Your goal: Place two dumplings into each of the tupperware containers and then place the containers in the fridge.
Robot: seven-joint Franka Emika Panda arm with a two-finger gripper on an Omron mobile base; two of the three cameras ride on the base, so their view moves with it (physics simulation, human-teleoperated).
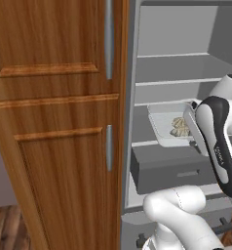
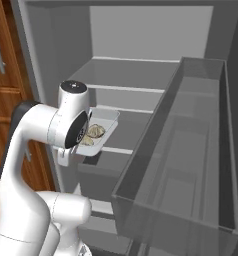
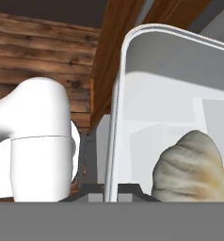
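Observation:
The fridge (image 1: pixel 176 63) stands open, with its light grey inside and glass shelves showing. A translucent tupperware container (image 1: pixel 162 122) sits level inside it, at the height of the middle shelf. Two pale dumplings (image 1: pixel 180 127) lie in it. From the right, the container (image 2: pixel 108 120) and dumplings (image 2: pixel 93 132) show just past my wrist. My gripper (image 3: pixel 110 190) is shut on the container's rim (image 3: pixel 115 117), and one pleated dumpling (image 3: pixel 189 164) lies close beside it. I cannot tell whether the container rests on the shelf.
Wooden cabinet doors (image 1: pixel 54 122) with grey handles (image 1: pixel 108 39) stand left of the fridge. A grey drawer (image 1: pixel 176 168) lies below the shelf. The open fridge door's clear bin (image 2: pixel 191 150) juts out on the right, close to my arm.

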